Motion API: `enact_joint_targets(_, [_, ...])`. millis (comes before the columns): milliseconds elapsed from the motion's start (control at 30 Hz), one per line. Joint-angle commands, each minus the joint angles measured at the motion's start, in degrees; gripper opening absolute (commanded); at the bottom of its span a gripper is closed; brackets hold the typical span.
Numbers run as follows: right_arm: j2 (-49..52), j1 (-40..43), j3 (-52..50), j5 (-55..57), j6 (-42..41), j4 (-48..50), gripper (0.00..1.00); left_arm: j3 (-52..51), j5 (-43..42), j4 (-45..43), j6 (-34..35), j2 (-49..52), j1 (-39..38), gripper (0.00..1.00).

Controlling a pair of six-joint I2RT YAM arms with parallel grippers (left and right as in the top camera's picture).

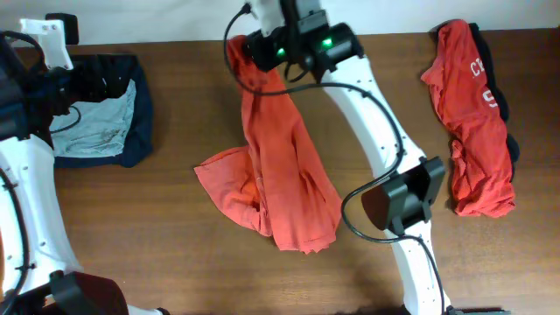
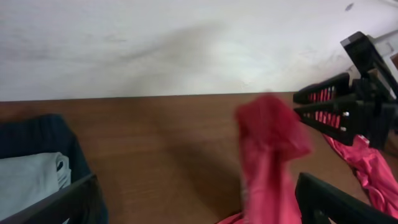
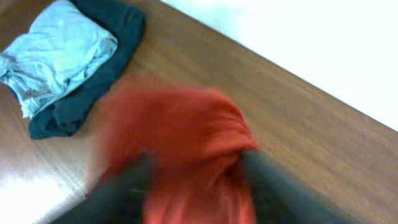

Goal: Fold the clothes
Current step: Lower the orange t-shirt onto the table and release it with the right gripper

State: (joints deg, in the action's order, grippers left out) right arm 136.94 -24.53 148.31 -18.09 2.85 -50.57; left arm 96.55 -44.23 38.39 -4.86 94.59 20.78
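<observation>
Three groups of soft cotton garments lie on a brown wooden table (image 1: 175,262). At the centre, a crumpled red-orange T-shirt (image 1: 284,175) stretches from the middle of the table to its far edge, where its upper end is bunched at the right gripper (image 1: 258,48). In the right wrist view, the fingers (image 3: 134,186) stand apart with the red-orange cloth between them. Motion blur hides whether they press on the fabric, so the grip cannot be told.

At the left end, a pale grey-blue garment (image 1: 96,122) rests on a dark navy garment (image 1: 140,131). The left gripper (image 2: 196,199) is above this pile with its jaws spread wide and nothing between them.

At the right end, well apart from the centre shirt, a second red-orange T-shirt with white block lettering (image 1: 472,114) lies rumpled over another dark navy garment (image 1: 510,144), which shows along its right side.
</observation>
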Motion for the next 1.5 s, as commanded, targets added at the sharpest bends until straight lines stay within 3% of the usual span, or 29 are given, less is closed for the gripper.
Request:
enact_joint_targets(0, [-1.73,1.99,2.80,-2.91,-2.60,-4.35,0.84,1.14,-0.96,0.46,0.02,-1.40,-1.57,0.99])
enact_joint_targets(67, [-2.32,2.58,4.11,-2.91,-3.21,-8.41,0.90,1.14,-0.83,0.66,-1.07,-1.40,-2.16,0.99])
enact_joint_targets(267, [-5.55,3.19,6.36,-2.16,-3.08,-22.69,0.96,1.09,2.64,1.01,-1.44,-1.38,-4.44,0.99])
enact_joint_targets(533, [-6.43,0.24,6.51,9.46,-1.70,-46.80,0.98,1.09,11.43,1.99,-4.02,-1.38,-5.81,0.99])
enact_joint_targets(833, [-7.39,-8.26,-1.05,15.08,-6.58,-46.80,0.95,1.09,12.37,1.36,-1.84,-1.38,0.57,0.99])
enact_joint_targets(933, [-9.16,-11.08,-6.36,19.10,-11.74,-46.80,0.90,1.09,12.39,2.43,-1.86,-1.38,1.79,0.99])
enact_joint_targets(1100, [-15.54,-16.09,-19.19,23.52,-17.46,-46.77,0.90,1.09,12.41,2.62,-1.86,-1.38,1.95,0.99])
enact_joint_targets(1300, [-21.57,-25.86,-40.70,26.73,-22.08,-35.91,0.88,1.09,12.39,2.43,-1.86,-1.38,1.95,0.99])
enact_joint_targets(1467, [-21.59,-30.23,-48.87,26.69,-24.68,-28.33,0.80,1.09,12.39,2.43,-1.84,-1.38,1.95,0.99])
